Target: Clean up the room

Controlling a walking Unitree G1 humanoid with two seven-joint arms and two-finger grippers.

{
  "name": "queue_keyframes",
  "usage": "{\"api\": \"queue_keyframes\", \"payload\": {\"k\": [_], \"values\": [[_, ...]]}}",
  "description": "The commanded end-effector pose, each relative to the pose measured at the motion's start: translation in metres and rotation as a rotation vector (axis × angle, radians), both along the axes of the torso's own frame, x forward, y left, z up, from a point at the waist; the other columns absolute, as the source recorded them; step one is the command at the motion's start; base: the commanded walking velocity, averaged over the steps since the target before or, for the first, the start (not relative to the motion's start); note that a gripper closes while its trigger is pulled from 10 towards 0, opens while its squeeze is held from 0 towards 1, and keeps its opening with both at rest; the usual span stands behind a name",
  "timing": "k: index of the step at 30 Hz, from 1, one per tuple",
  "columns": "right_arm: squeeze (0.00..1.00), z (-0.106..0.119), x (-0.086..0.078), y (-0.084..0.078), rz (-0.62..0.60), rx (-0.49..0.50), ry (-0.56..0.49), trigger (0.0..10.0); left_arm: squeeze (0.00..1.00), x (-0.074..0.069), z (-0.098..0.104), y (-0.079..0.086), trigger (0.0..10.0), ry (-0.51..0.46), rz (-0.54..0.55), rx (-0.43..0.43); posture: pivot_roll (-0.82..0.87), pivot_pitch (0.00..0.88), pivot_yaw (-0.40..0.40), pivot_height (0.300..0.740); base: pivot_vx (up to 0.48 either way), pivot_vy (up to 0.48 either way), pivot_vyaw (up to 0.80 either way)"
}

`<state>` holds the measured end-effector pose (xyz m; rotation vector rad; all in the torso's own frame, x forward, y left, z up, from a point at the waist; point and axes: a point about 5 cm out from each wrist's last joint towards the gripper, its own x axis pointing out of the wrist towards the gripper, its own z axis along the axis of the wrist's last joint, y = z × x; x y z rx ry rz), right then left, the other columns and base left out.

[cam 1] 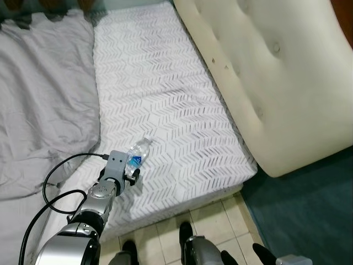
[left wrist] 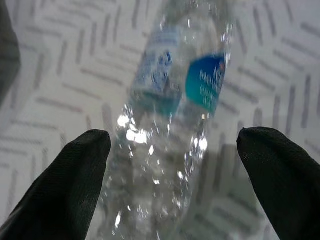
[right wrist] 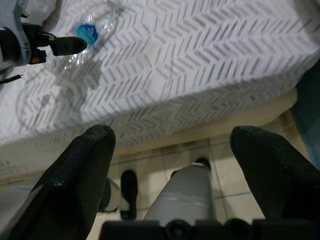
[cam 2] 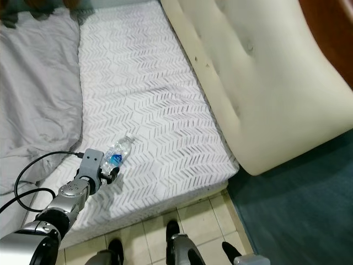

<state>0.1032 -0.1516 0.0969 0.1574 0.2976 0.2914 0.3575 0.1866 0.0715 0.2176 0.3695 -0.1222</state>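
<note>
A clear plastic water bottle [cam 1: 139, 152] with a blue label lies on its side on the white chevron-patterned mattress [cam 1: 165, 99], near its front edge. My left gripper [cam 1: 130, 172] is open and reaches over the bottle's base end. In the left wrist view the bottle [left wrist: 170, 125] sits between the two black fingertips [left wrist: 65, 185], which stand apart on either side of it. My right gripper [right wrist: 170, 170] hangs open low beside the bed, above the tiled floor [right wrist: 220, 165], and from there the bottle [right wrist: 92, 35] is seen lying on the mattress.
A grey crumpled duvet [cam 1: 44, 99] covers the bed's left part. A cream padded headboard or mattress [cam 1: 281, 77] leans along the right side. Beige tiles [cam 1: 215, 226] and a teal rug [cam 1: 309, 210] lie below. My legs and feet [cam 1: 193, 248] stand at the bed's front edge.
</note>
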Motion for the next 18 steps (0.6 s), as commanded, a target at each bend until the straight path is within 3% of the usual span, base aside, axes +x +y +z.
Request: {"api": "queue_keyframes", "payload": {"k": [1, 6, 7, 8, 18], "values": [[0.0, 0.001, -0.01, -0.001, -0.007, 0.0, 0.046, 10.0, 0.0, -0.011, -0.017, 0.005, 10.0, 0.073, 0.011, 0.052, -0.39, 0.549, -0.114, 0.74, 0.0, 0.0, 0.0], [0.0, 0.003, -0.014, 0.0, 0.01, 0.032, 0.069, 10.0, 0.0, -0.016, -0.024, 0.009, 9.9, 0.104, 0.011, 0.124, -0.39, 0.544, -0.122, 0.74, 0.0, 0.0, 0.0], [0.0, 0.004, -0.014, 0.0, 0.012, 0.033, 0.073, 10.0, 0.0, -0.017, -0.026, 0.008, 4.2, 0.114, 0.004, 0.12, -0.39, 0.543, -0.123, 0.74, 0.0, 0.0, 0.0], [0.0, 0.004, -0.014, 0.0, 0.013, 0.032, 0.076, 10.0, 0.0, -0.018, -0.027, 0.008, 0.0, 0.121, -0.001, 0.115, -0.39, 0.543, -0.123, 0.74, 0.0, 0.0, 0.0], [0.0, 0.004, -0.015, -0.003, 0.016, 0.024, 0.091, 10.0, 0.0, -0.022, -0.031, 0.015, 0.0, 0.163, 0.044, 0.041, -0.4, 0.527, -0.128, 0.74, 0.0, 0.0, 0.0]]}}
